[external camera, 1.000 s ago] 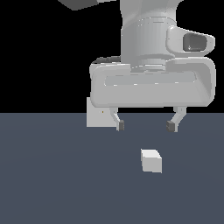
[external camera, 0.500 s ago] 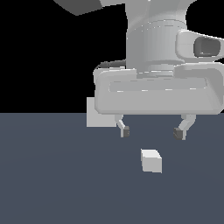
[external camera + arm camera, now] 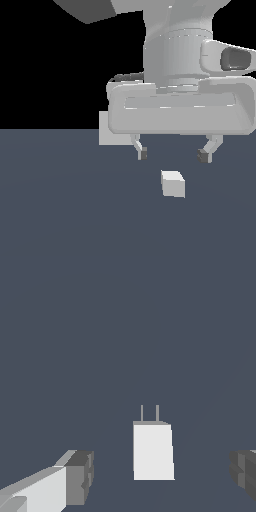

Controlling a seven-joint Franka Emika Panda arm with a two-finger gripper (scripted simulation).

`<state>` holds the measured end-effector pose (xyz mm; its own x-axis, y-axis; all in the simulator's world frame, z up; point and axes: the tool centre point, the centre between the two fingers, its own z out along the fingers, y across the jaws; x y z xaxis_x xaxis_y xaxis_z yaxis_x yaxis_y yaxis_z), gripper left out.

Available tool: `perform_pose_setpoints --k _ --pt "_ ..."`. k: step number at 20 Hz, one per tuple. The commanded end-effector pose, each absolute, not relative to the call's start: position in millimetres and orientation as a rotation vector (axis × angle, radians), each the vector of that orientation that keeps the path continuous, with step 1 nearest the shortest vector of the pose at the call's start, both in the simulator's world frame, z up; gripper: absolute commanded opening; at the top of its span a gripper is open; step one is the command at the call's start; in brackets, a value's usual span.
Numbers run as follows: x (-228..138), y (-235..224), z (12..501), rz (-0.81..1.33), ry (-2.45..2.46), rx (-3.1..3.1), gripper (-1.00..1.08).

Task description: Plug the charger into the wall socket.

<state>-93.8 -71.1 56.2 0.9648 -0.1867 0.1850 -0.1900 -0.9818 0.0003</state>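
Observation:
The charger (image 3: pixel 173 183) is a small off-white cube resting on the dark grey floor; in the wrist view the charger (image 3: pixel 153 451) shows two thin prongs at one end. My gripper (image 3: pixel 173 154) hangs open just above and behind it, fingers spread wide with nothing between them. In the wrist view the gripper (image 3: pixel 162 476) straddles the charger, one fingertip on each side and apart from it. The wall socket (image 3: pixel 105 131) is an off-white upright panel at the far edge of the floor, mostly hidden behind my hand; its centre dot does not show.
The dark grey floor (image 3: pixel 60 200) stretches around the charger. Behind it the background is black. My arm's large white body (image 3: pixel 175 65) fills the upper part of the exterior view.
My hand has moved toward the exterior view's right and slightly lower, coming over the charger. The fingers stay spread. The charger has not moved.

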Motion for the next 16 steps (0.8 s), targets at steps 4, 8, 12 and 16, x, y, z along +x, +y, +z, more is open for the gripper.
perform_pose_setpoints --k 4,8,12,16 --pt "-95 -71 36 0.287 -0.297 3.097 1.0" --pt "-95 -71 20 0.287 -0.297 3.097 1.0" --pt "-94 -71 13 0.287 -0.296 3.097 1.0" --pt "-94 -71 12 0.287 -0.296 3.097 -1.0"
